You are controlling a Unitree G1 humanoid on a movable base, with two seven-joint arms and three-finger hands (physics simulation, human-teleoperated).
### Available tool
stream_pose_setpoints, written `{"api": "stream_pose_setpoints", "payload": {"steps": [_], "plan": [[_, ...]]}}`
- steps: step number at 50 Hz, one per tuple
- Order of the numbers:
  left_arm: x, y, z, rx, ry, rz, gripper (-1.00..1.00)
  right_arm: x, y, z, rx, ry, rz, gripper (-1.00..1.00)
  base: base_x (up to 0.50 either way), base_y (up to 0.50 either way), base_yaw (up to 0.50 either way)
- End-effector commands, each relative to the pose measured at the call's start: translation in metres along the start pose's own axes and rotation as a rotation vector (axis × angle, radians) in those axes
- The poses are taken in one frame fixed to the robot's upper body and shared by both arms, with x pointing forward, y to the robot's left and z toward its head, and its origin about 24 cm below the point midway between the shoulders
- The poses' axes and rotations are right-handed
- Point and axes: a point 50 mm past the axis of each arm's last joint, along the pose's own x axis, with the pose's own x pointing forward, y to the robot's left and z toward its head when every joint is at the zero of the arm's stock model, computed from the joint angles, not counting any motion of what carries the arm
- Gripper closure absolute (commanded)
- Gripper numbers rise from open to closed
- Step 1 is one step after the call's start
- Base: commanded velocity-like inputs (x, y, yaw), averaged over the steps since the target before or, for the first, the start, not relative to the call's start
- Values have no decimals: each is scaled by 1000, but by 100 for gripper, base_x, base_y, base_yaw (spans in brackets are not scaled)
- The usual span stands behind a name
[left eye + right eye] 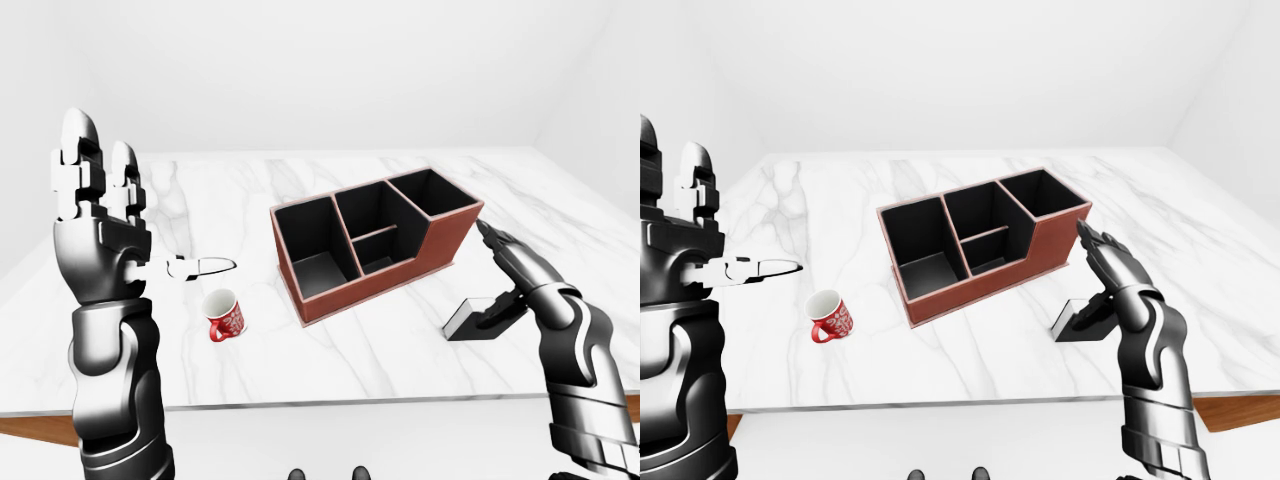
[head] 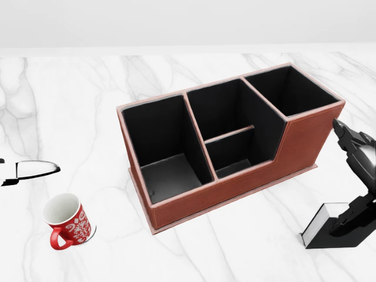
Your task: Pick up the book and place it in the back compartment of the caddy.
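Note:
The black book (image 2: 339, 232), white page edge showing, stands upright on the marble table at the lower right of the head view. My right hand (image 1: 492, 276) hangs open over it: the thumb rests on its cover and the fingers (image 2: 351, 140) stretch out toward the caddy's end wall. The red-brown caddy (image 2: 301, 140), black inside, stands mid-table with every compartment empty. At the left of the left-eye view my left hand (image 1: 118, 215) is raised and open, fingers upright, holding nothing.
A red mug with a white pattern (image 2: 68, 221) stands left of the caddy. The white marble table (image 1: 250, 190) ends near the bottom of both eye views. My left thumb (image 2: 32, 170) reaches into the head view from the left edge.

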Motion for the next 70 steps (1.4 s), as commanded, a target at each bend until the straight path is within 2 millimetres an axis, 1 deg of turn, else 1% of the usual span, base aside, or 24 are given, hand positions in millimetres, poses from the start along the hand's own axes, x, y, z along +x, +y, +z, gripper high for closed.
{"api": "stream_pose_setpoints", "payload": {"steps": [1,20,35,43,49,57,64,70], "plan": [[0,0,0,1,-1,0,-100,7,17,-19,28,70,30,-100,0,0,0],[0,0,0,2,0,0,-100,7,26,-30,27,113,58,-100,0,0,0],[0,0,1,2,-2,0,-100,10,30,-34,23,135,81,-100,0,0,0],[0,-1,0,2,-1,-2,-100,16,36,-45,48,176,88,-100,0,0,0],[0,-1,-2,2,6,-1,-100,18,37,-50,58,194,87,-100,0,0,0],[0,0,-1,3,4,-2,-100,22,43,-56,72,222,97,-100,0,0,0],[0,-1,-1,3,4,-2,-100,25,42,-59,76,235,101,-100,0,0,0],[0,0,-1,3,3,-1,-100,27,36,-59,78,235,99,-100,0,0,0]]}}
